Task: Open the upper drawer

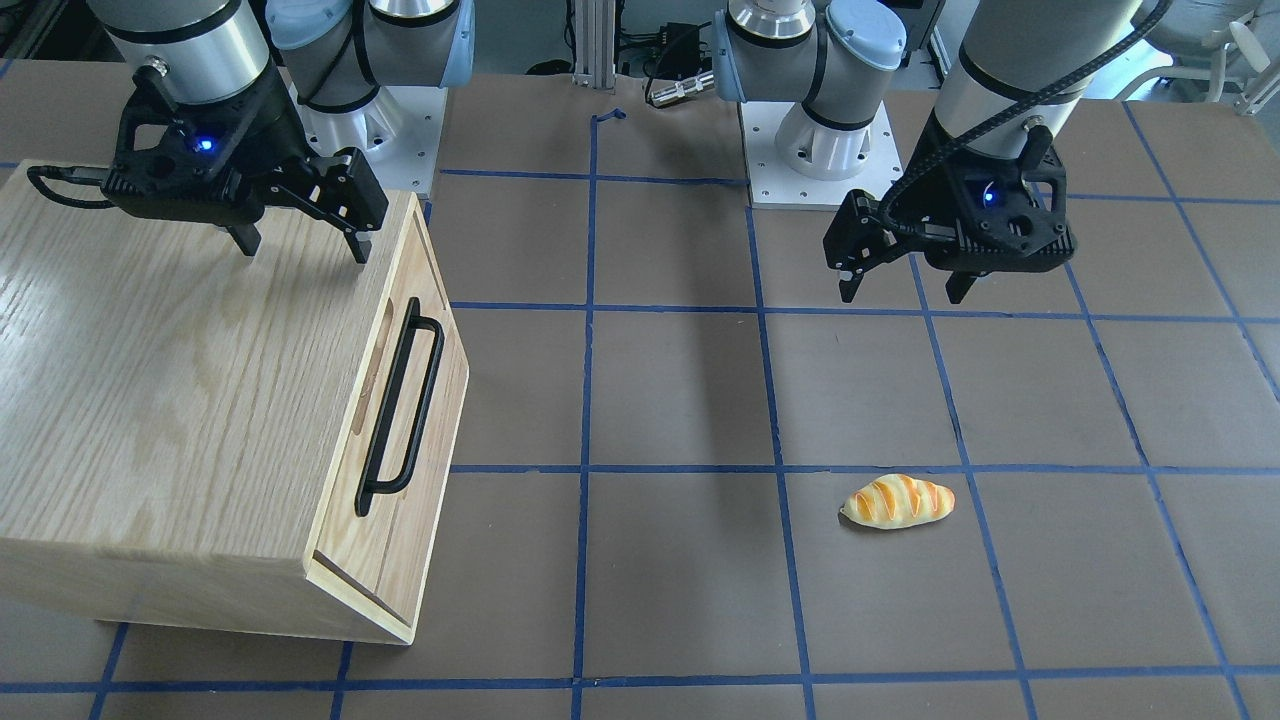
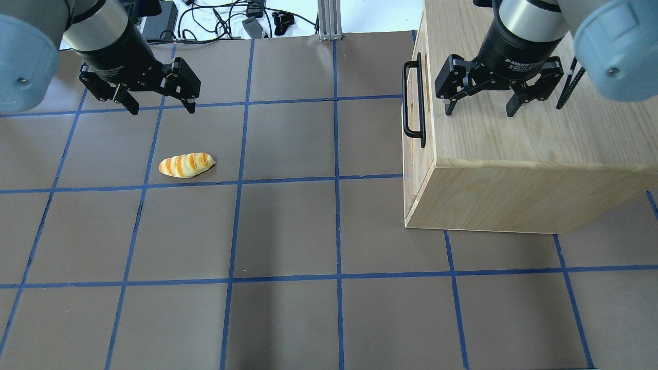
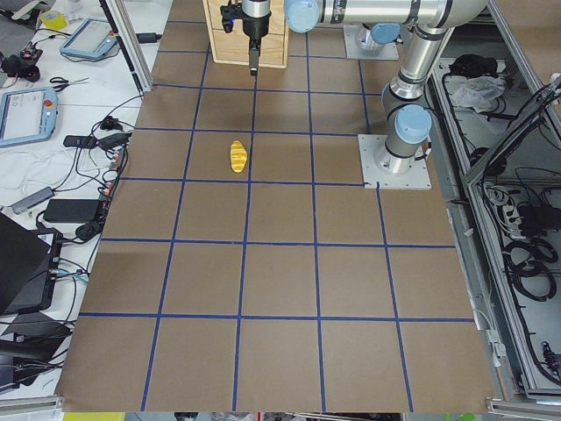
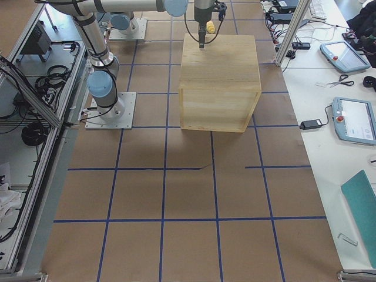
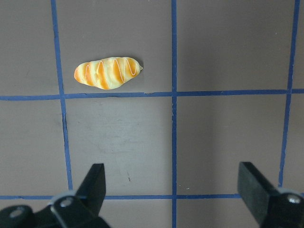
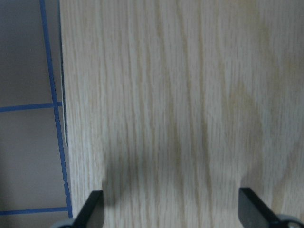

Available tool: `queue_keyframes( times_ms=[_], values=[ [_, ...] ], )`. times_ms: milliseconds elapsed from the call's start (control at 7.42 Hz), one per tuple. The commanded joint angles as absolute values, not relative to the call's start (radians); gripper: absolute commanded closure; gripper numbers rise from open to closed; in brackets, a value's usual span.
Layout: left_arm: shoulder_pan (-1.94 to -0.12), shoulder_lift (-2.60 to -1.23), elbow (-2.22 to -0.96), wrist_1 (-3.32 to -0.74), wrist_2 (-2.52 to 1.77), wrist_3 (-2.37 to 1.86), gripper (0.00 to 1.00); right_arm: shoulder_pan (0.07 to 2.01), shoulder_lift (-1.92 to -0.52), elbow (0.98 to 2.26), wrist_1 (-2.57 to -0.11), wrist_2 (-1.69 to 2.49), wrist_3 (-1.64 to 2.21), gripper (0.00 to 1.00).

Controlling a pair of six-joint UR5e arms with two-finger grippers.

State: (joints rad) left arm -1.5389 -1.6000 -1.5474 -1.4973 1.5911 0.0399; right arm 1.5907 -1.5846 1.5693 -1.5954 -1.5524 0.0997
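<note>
The upper drawer (image 1: 392, 390) is a light-wood front panel with a long black bar handle (image 1: 402, 405) and a finger cut-out, set in the oak cabinet (image 1: 180, 400). It looks closed and faces the table's middle. In the overhead view the drawer (image 2: 428, 110) and its handle (image 2: 414, 97) are on the cabinet's left face. My right gripper (image 1: 304, 248) is open and empty, hovering over the cabinet top near the handle-side edge (image 2: 479, 111) (image 6: 173, 213). My left gripper (image 1: 903, 295) is open and empty above bare table (image 2: 163, 109) (image 5: 173, 190).
A toy bread roll (image 1: 898, 500) lies on the brown mat with blue tape lines, just in front of my left gripper (image 2: 186, 165) (image 5: 108, 72). Cables and devices lie on the operators' bench beyond the table edge (image 3: 79, 140).
</note>
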Motion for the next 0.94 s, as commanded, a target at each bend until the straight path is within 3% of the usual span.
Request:
queue_keyframes(
  times_ms=[0, 809],
  values=[
    [-1.537, -1.601, -1.548, -1.497, 1.591, 0.04, 0.0, 1.591, -1.585, 1.569, -1.595, -1.552, 0.1, 0.0],
    [-1.537, -1.601, -1.545, -1.497, 1.591, 0.029, 0.0, 1.591, -1.585, 1.569, -1.595, -1.552, 0.1, 0.0]
  ],
)
